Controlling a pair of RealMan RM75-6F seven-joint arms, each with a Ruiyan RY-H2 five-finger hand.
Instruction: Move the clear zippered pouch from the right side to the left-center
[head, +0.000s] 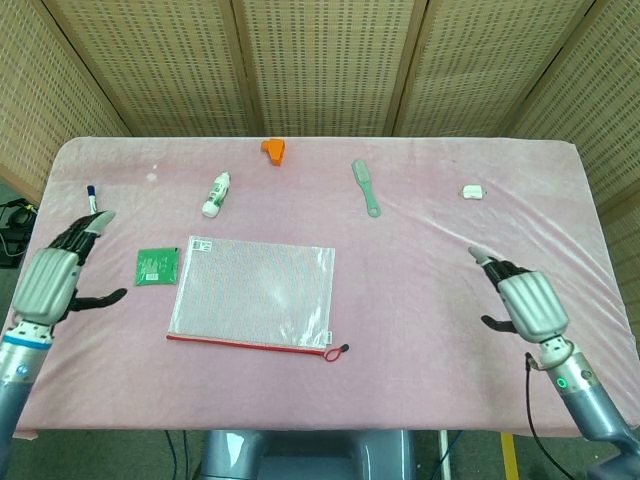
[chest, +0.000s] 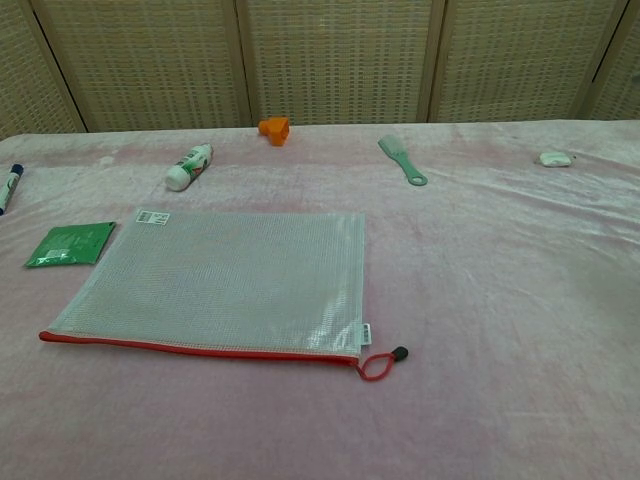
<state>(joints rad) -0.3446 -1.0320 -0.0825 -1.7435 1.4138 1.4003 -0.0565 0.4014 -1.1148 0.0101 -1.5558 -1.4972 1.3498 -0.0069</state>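
Pink-covered counter (head: 420, 230). Near its far edge, orange piece (head: 273, 149). Right of that piece, green brush (head: 366, 187); farther right, small white object (head: 472, 190). Left and nearer from it, white tube (head: 215, 193); nearer still, flat green packet (head: 157, 265). Far left, blue-capped marker (head: 91, 197).

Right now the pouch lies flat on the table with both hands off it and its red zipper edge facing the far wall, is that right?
Not quite: the pouch lies flat, left hand and right hand off it, but its red zipper edge faces the robot, as the chest view shows.
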